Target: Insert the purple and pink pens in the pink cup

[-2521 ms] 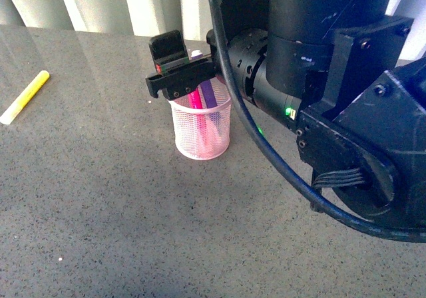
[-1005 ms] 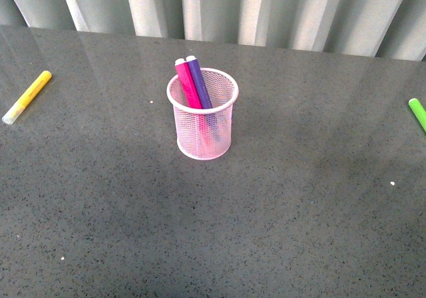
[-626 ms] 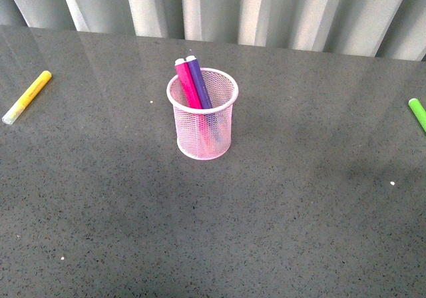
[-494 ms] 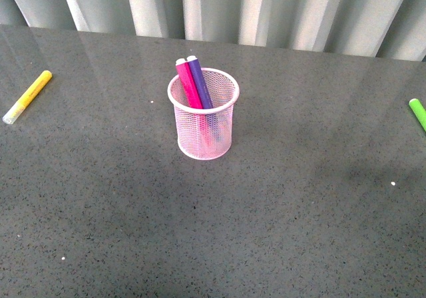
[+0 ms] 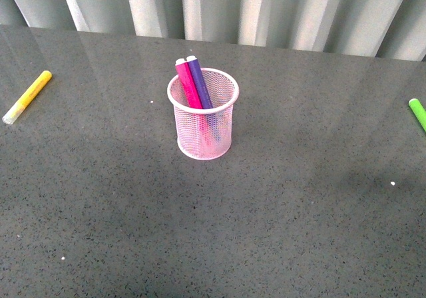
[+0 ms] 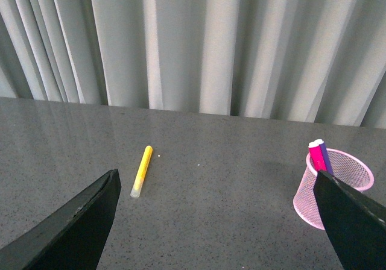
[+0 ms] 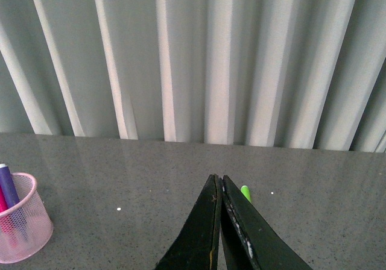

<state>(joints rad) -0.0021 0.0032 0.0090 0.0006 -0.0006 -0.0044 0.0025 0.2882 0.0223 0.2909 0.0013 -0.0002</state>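
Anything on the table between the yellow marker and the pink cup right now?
Nothing: the front view shows only bare grey tabletop between the yellow marker and the pink cup. The left wrist view shows the same.

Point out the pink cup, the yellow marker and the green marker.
pink cup (image 5: 203, 138), front view, on its mesh wall.
yellow marker (image 5: 28, 96), front view, on mid-barrel.
green marker (image 5: 418, 112), front view, on the visible barrel at the picture's edge.

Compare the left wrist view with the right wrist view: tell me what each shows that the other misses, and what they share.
Only the left wrist view shows the yellow marker lying on the table, between the wide-open left gripper. Only the right wrist view shows the green marker, partly hidden behind the closed right gripper. Both show the pink cup holding the pink pen and purple pen, plus the curtain.
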